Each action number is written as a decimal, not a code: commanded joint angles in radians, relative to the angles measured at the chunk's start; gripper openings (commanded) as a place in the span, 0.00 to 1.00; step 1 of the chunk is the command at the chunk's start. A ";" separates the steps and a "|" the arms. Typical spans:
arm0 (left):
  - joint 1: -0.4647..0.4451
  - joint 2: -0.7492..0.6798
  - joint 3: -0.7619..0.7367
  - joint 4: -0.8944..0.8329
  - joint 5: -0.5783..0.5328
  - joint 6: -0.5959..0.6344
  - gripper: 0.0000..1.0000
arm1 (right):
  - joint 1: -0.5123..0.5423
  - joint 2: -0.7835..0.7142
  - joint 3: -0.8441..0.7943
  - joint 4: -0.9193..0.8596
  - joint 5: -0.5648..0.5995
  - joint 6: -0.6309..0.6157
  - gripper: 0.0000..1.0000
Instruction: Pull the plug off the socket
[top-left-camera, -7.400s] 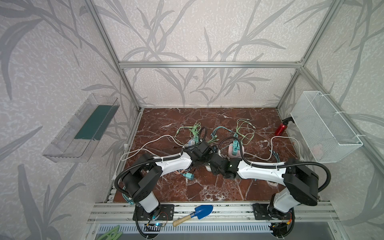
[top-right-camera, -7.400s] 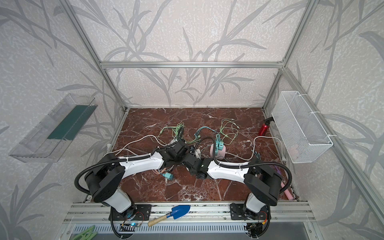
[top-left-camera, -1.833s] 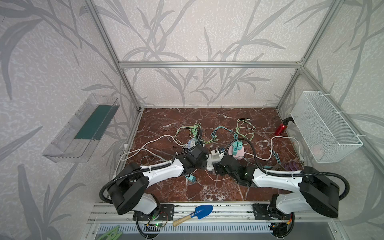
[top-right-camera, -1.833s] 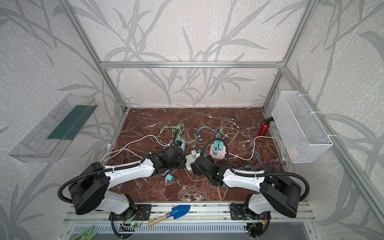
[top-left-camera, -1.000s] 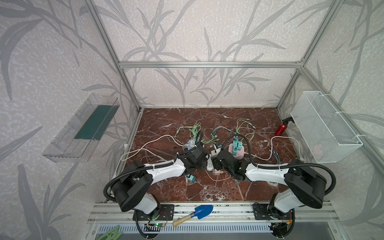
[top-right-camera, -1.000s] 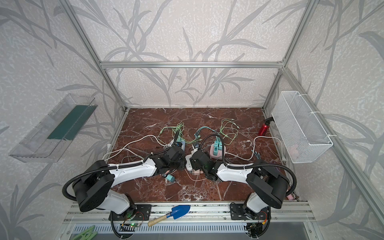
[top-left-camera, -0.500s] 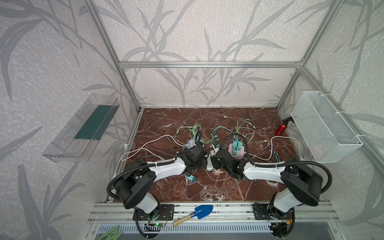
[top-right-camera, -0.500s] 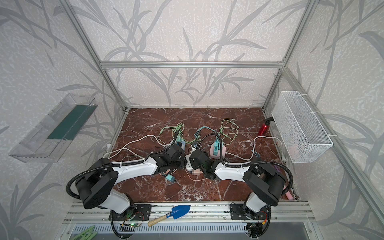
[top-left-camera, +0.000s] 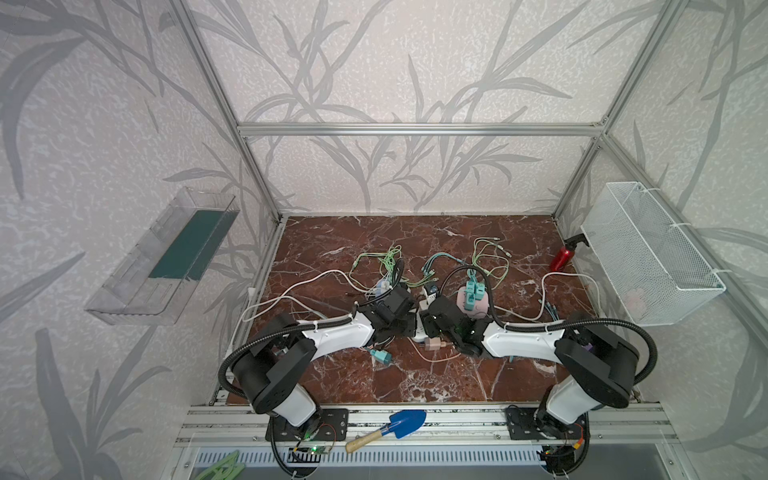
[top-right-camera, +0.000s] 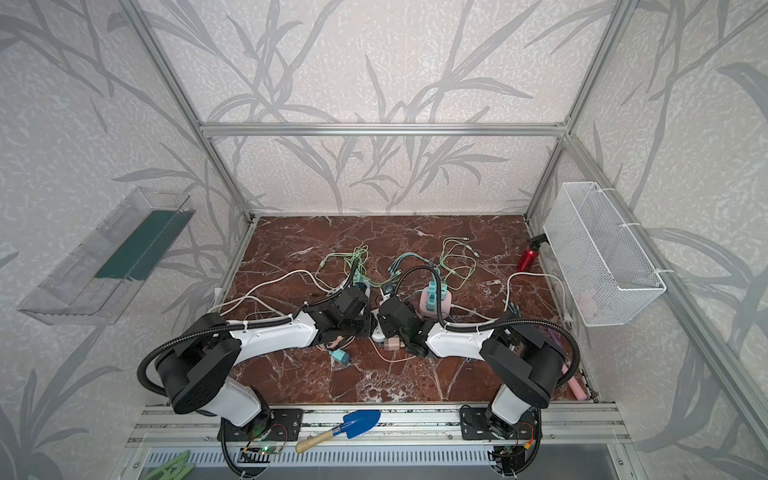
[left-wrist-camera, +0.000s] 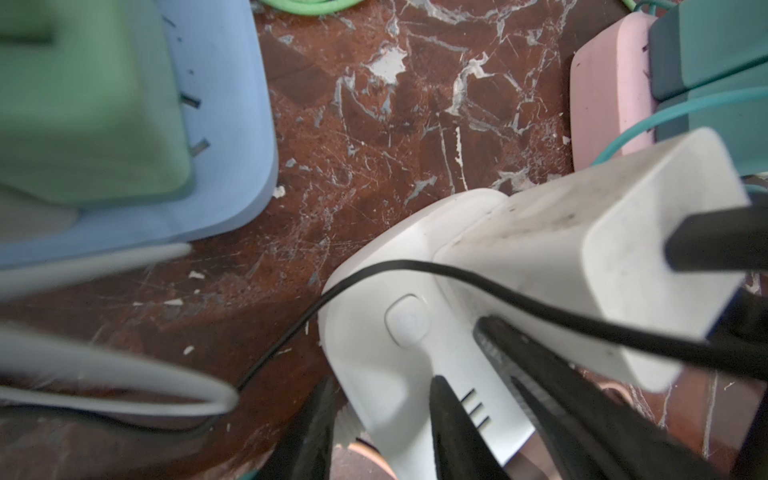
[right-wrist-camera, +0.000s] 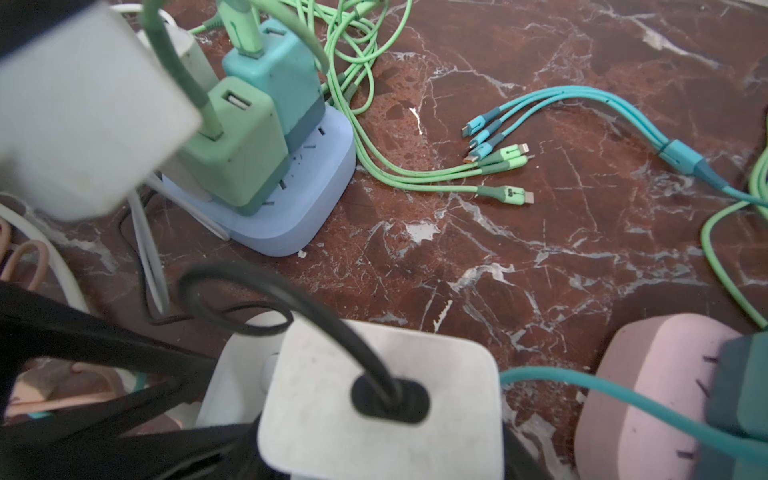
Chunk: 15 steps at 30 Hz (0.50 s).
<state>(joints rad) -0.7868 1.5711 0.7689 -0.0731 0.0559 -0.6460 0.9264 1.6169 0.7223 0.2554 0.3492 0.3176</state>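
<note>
The white socket (left-wrist-camera: 399, 332) lies on the marble floor mid-table, showing as a white strip (top-left-camera: 419, 332) (top-right-camera: 377, 328) in both top views. A white plug (left-wrist-camera: 582, 257) (right-wrist-camera: 374, 374) with a black cable (right-wrist-camera: 266, 291) stands in it. My left gripper (left-wrist-camera: 384, 386) (top-left-camera: 409, 324) is closing on the socket's end, one finger on its top face and one at its side. My right gripper (right-wrist-camera: 380, 457) (top-left-camera: 426, 316) comes from the opposite side, its black fingers (right-wrist-camera: 232, 449) pressed against both sides of the plug.
A blue socket (right-wrist-camera: 291, 208) with green plugs is close on the left, a pink socket (right-wrist-camera: 648, 395) (top-left-camera: 471, 297) with teal plugs close on the right. Green and teal cables (right-wrist-camera: 498, 166) trail behind. A beige plug (top-left-camera: 434, 344) and a teal plug (top-left-camera: 380, 356) lie in front.
The right arm has swung in toward the socket and its jaws have opened wider around the white plug. The left gripper has opened slightly and stayed on the socket.
</note>
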 joint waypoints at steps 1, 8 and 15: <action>0.007 0.030 0.021 -0.031 0.004 0.007 0.39 | -0.002 -0.001 0.023 -0.010 0.004 -0.018 0.51; 0.014 0.058 0.045 -0.080 -0.009 0.002 0.39 | 0.010 -0.029 0.026 -0.030 0.014 -0.035 0.48; 0.015 0.092 0.075 -0.128 -0.006 0.007 0.37 | 0.047 -0.026 0.034 -0.019 0.053 -0.060 0.45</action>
<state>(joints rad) -0.7753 1.6196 0.8360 -0.1234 0.0582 -0.6472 0.9501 1.6154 0.7231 0.2401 0.3908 0.2901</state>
